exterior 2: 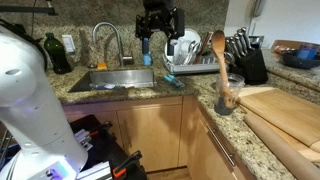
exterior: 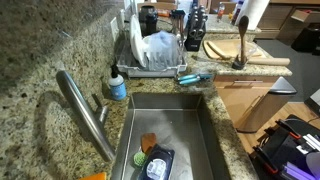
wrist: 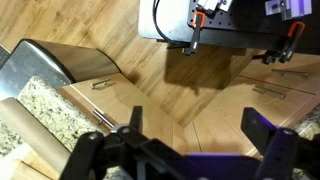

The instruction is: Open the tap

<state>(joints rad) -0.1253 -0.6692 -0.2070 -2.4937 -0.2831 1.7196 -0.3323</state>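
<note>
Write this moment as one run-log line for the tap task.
task: open tap | gripper: open, empty, high in front of counter | tap: untouched, apart from gripper | step: reach not yet done

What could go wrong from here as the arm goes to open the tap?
The gripper hangs open in front of the counter, away from the dish rack; swinging toward the tap could clip the rack. The soap bottle stands close beside the tap and might get knocked into the sink. The wrist view does not show the tap, so aligning on its lever may be hard.
</note>
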